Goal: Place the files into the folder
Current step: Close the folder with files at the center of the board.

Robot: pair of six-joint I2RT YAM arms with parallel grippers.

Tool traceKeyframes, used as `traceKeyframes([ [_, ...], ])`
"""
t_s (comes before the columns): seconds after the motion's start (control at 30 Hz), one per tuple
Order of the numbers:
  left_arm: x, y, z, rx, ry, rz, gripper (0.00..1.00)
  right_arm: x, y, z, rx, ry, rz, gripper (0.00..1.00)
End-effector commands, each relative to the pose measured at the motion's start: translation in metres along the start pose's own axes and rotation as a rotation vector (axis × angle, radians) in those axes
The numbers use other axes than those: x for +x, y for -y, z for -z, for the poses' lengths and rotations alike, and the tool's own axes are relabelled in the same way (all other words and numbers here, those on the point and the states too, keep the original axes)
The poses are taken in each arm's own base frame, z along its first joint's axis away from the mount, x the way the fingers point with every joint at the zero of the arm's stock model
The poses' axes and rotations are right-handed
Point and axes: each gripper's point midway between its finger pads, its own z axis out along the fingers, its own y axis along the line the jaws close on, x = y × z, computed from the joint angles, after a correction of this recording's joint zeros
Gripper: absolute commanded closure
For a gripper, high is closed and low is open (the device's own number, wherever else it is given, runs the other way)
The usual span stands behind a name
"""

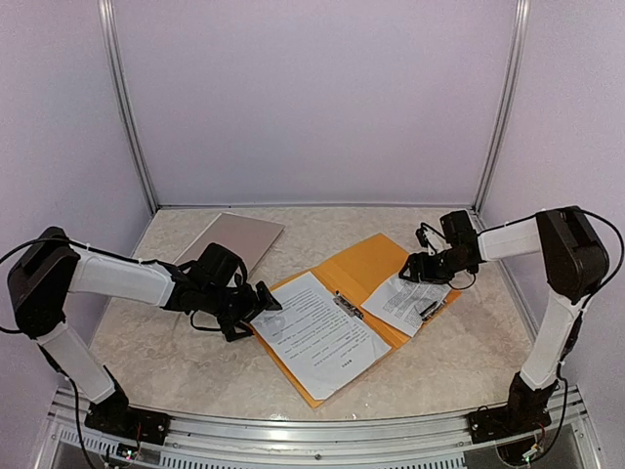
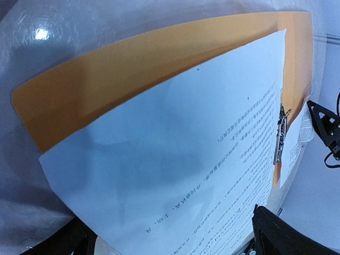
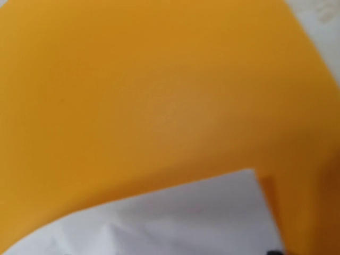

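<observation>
white printed files (image 1: 317, 334) flat on open orange folder (image 1: 376, 262), left gripper (image 1: 262, 305) wide open at sheet edge, holding nothing, right gripper (image 1: 416, 267) state unclear, beige marble table (image 1: 166, 352), lilac walls (image 1: 312, 98)

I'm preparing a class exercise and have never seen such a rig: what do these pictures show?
Two robot arms stand at a table; each ends in a two-finger tool. The wide picture looks down from above; the other two come from cameras on the wrists. An open orange folder lies there, with a metal clip at its middle, one printed sheet on its left half and a second sheet on its right. A pale panel lies behind. The left tool stands open at the printed sheet's edge. The right tool hovers over the folder's right half; its grip is unclear.
</observation>
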Motion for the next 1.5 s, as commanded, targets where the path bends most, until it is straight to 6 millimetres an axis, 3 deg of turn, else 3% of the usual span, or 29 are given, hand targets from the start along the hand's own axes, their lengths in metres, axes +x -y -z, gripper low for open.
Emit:
traceKeyframes([
  [0.0, 0.005, -0.045, -0.011, -0.142, -0.011, 0.02, 0.01, 0.023, -0.006, 0.007, -0.027, -0.068, -0.051, 0.24],
  [0.13, 0.005, -0.043, -0.003, -0.141, 0.003, 0.02, 0.01, 0.015, -0.002, 0.011, 0.014, -0.054, -0.033, 0.24],
  [0.47, 0.018, -0.068, 0.023, -0.182, 0.023, 0.062, 0.01, -0.032, 0.028, 0.03, 0.239, 0.017, 0.05, 0.16],
  [0.53, 0.021, -0.069, 0.021, -0.175, 0.012, 0.073, 0.01, -0.041, 0.032, 0.025, 0.218, 0.012, 0.044, 0.13],
  [0.73, 0.03, -0.061, 0.003, -0.137, -0.039, 0.102, 0.01, -0.043, 0.043, -0.009, 0.19, -0.071, 0.057, 0.11],
  [0.9, 0.032, -0.06, -0.008, -0.127, -0.069, 0.127, 0.01, -0.03, 0.053, -0.03, 0.128, -0.145, 0.034, 0.12],
  [1.07, 0.031, -0.059, -0.009, -0.121, -0.069, 0.142, 0.01, -0.009, 0.053, -0.038, 0.071, -0.201, 0.013, 0.15],
  [1.47, 0.019, -0.062, -0.017, -0.071, -0.034, 0.189, 0.01, 0.039, 0.012, -0.014, -0.137, -0.164, -0.134, 0.27],
])
